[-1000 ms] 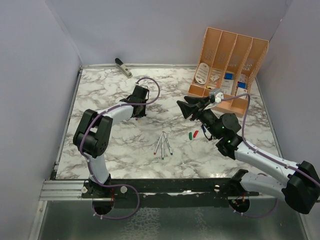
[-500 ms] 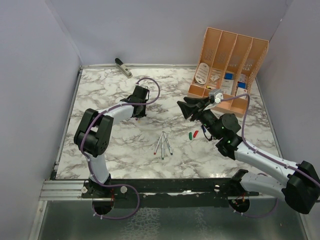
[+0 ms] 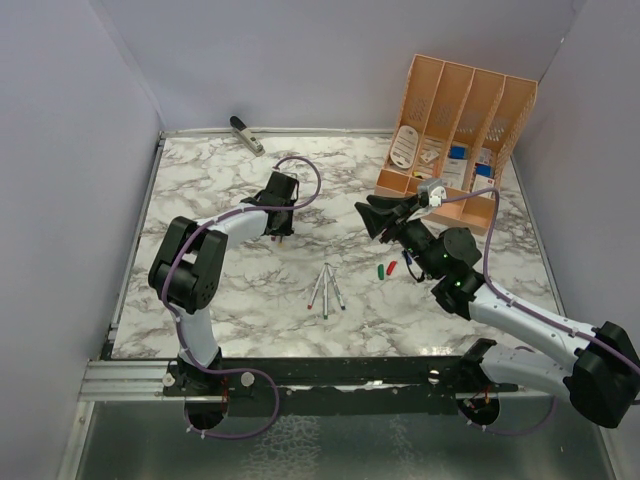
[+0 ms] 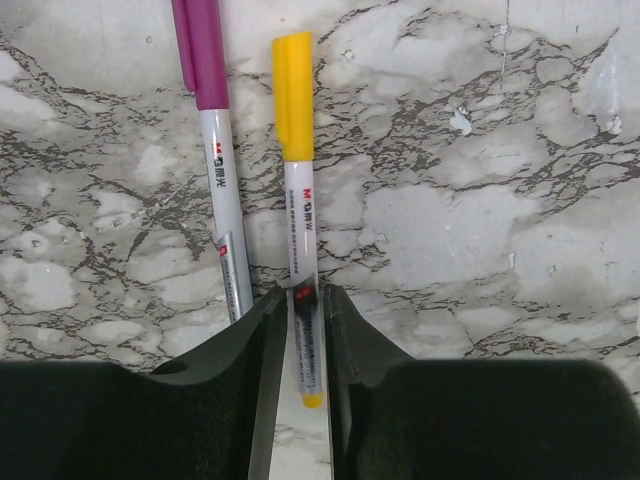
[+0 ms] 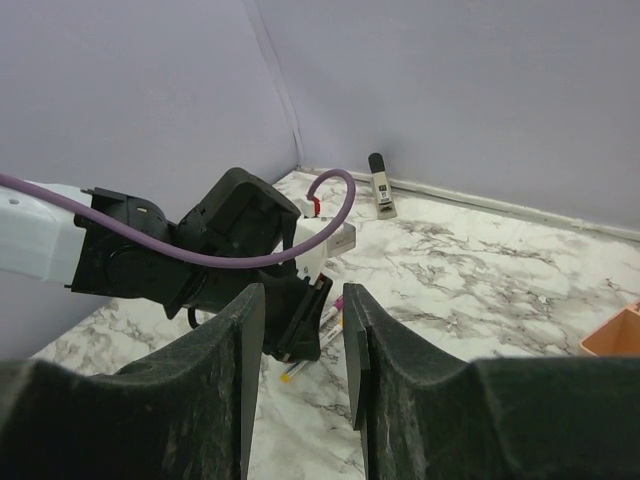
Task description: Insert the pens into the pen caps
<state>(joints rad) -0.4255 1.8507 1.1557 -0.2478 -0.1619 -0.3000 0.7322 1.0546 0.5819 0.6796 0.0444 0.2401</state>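
marbled table [image 3: 250, 300], pens [image 3: 327, 288] mid-table — lilac walls [image 3: 60, 150], orange rack [image 3: 455, 100] far right

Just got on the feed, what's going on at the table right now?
The left gripper is down at the marble table, with its fingers on either side of the tail of a yellow-capped pen that lies flat. I can't tell whether it is pinching the pen. A purple-capped pen lies right beside it. The right gripper hangs open and empty above the table. Three more pens lie bunched mid-table, with a green cap and a red cap loose to their right.
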